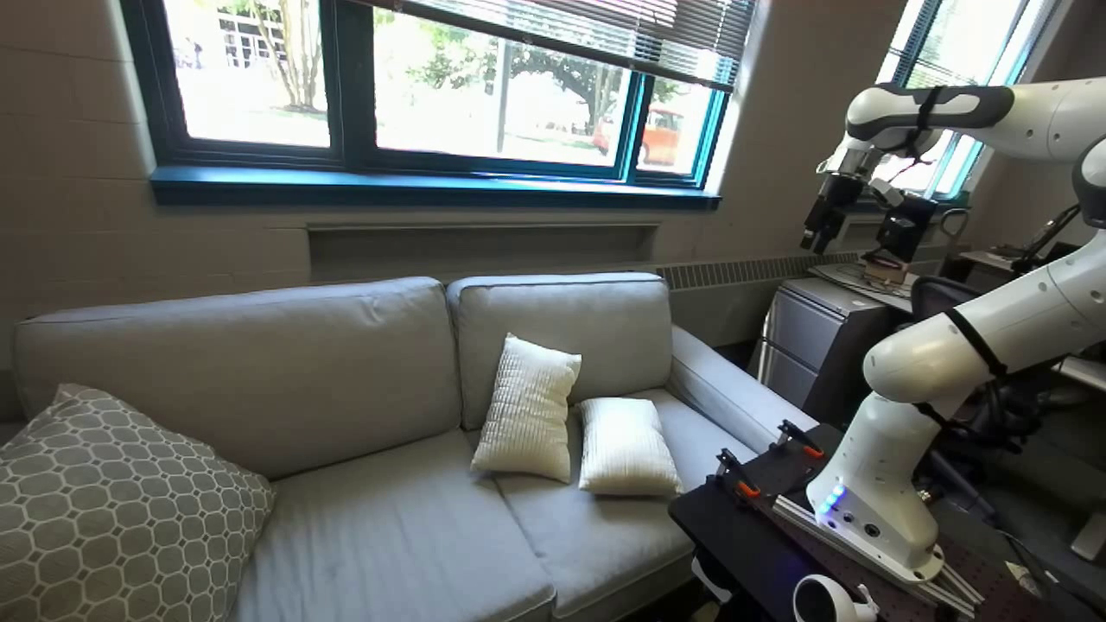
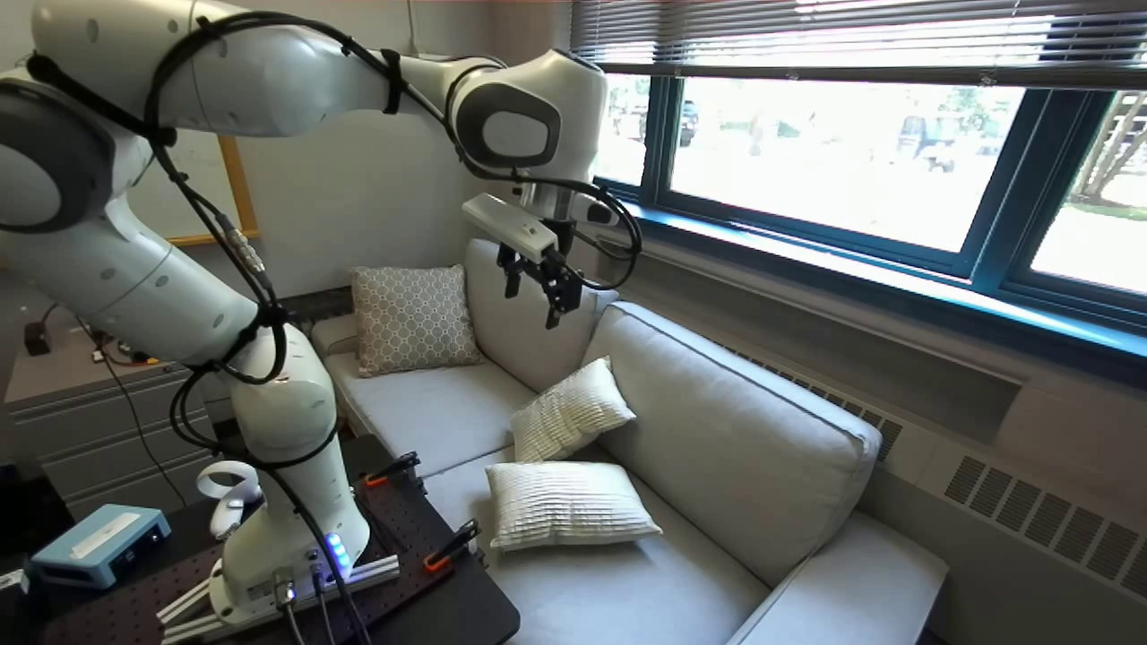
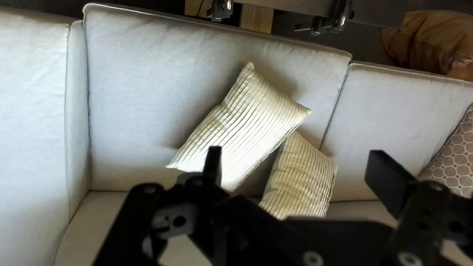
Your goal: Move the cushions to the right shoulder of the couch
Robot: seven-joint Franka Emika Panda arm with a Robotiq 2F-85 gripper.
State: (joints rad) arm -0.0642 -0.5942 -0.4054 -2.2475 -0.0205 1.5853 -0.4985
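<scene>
In an exterior view, a lattice-patterned pillow (image 1: 130,510) is seen leftmost; on the fabric couch seat (image 1: 587,540), a ribbed cream cushion (image 1: 527,415) is tilted, a second cushion (image 1: 629,447) laid flatter; the padded armrest (image 1: 734,397) is placed next; higher, the claw (image 1: 814,242) is spread widely.

The white Franka Panda arm (image 1: 1037,307) stands on its base (image 2: 273,555), where little blue lights (image 2: 337,548) shine. Its elbow (image 2: 27,184), cut off by the edge in both exterior views, is bent high above the base. The forearm (image 2: 269,90) starts there and reaches across, over the base and past it. The wrist (image 2: 515,134) is bent down. Below it hangs the black Robotiq gripper (image 2: 533,307), higher than the base, with its two fingers (image 3: 386,181) pointing down and spread wide apart.
</scene>
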